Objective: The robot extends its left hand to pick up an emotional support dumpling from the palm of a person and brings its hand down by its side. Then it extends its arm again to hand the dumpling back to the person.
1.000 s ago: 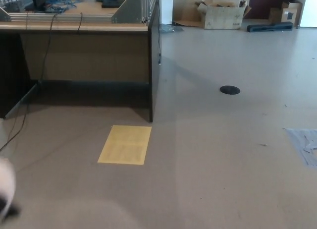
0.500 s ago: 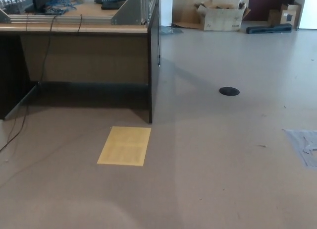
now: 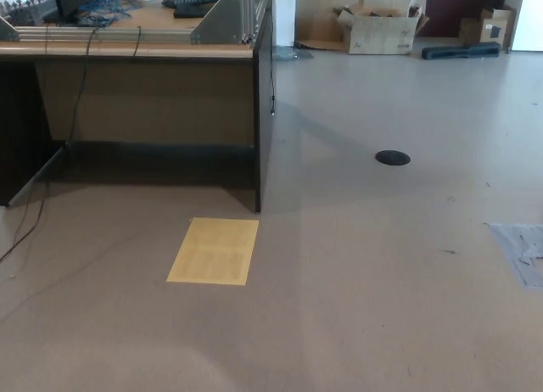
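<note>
Fingers unseen, dumpling unseen, yellow sheet on floor

The head view is evenly and fairly softly lit, in a warm, slightly muted tone. The floor is brightest toward the far right, where a pale sheen lies across it, and dims toward the near edge. A broad soft shadow spreads from the desk over the floor along its right end and in front of its near edge, and the recess under the desk is dark. The yellow sheet lies within that shadow. The picture is mildly soft and grainy overall; the cardboard box at the far wall shows little detail. No strong glare shows.
</note>
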`<state>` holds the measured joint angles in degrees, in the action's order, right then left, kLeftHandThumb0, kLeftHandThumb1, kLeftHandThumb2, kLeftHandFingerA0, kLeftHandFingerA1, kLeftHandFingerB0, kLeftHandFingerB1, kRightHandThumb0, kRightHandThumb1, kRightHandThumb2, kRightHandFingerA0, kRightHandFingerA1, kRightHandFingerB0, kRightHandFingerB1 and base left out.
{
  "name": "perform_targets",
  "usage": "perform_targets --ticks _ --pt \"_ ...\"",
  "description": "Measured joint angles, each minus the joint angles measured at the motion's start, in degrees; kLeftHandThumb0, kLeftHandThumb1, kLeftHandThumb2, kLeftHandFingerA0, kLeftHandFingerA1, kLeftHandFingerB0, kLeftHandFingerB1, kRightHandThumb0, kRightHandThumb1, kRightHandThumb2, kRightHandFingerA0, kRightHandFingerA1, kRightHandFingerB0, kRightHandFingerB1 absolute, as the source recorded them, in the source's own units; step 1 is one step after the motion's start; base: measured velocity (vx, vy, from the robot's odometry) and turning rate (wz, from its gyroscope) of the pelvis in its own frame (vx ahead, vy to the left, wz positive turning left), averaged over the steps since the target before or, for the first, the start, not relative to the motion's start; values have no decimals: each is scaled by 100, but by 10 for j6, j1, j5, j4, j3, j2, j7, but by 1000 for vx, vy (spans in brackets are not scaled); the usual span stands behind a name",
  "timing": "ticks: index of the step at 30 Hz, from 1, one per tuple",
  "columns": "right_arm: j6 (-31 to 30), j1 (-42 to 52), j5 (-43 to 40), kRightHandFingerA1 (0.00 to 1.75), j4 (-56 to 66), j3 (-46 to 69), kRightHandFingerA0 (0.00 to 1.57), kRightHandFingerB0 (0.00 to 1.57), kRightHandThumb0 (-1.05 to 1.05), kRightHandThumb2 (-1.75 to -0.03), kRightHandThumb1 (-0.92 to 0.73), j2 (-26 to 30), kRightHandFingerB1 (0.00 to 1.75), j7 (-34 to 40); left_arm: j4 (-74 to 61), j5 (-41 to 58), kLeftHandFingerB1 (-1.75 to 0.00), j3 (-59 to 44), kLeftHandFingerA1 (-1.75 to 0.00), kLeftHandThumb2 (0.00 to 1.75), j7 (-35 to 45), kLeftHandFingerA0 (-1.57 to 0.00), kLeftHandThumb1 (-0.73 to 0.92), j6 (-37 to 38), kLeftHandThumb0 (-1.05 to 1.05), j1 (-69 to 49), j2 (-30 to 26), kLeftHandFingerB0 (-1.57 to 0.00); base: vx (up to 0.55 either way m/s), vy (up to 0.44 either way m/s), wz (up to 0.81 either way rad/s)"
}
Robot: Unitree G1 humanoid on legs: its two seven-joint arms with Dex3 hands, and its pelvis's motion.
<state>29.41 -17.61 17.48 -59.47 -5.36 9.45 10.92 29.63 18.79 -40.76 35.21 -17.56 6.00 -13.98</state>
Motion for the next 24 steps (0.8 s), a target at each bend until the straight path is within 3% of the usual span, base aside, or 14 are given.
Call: perform_targets --ticks 10,11,16,21,24 --pt "4 0 0 58 0 3 89 69 -29 -57 -57 -1 49 1 0 17 -65 13 -112 60 -10 -81 69 20 -5 -4 -14 -74 0 0 0" --pt "4 0 0 57 0 3 89 69 -28 -57 -57 -1 49 1 -1 22 -65 12 -103 60 -10 -84 70 21 -6 -3 -17 -78 0 0 0" --pt "4 0 0 54 0 5 91 69 -28 -58 -57 -2 49 1 -66 35 -67 21 -107 60 -19 -91 69 21 -7 27 -28 -77 0 0 1" --pt "4 2 -1 54 1 9 88 70 -28 -57 -56 -3 49 2 -161 36 -62 82 -78 59 -22 -103 66 21 -7 101 -58 -89 0 0 0" --pt "4 2 0 54 2 10 88 70 -28 -57 -56 -4 49 2 -226 20 -61 163 -76 59 -18 -105 64 28 -10 180 -81 -89 0 0 0"
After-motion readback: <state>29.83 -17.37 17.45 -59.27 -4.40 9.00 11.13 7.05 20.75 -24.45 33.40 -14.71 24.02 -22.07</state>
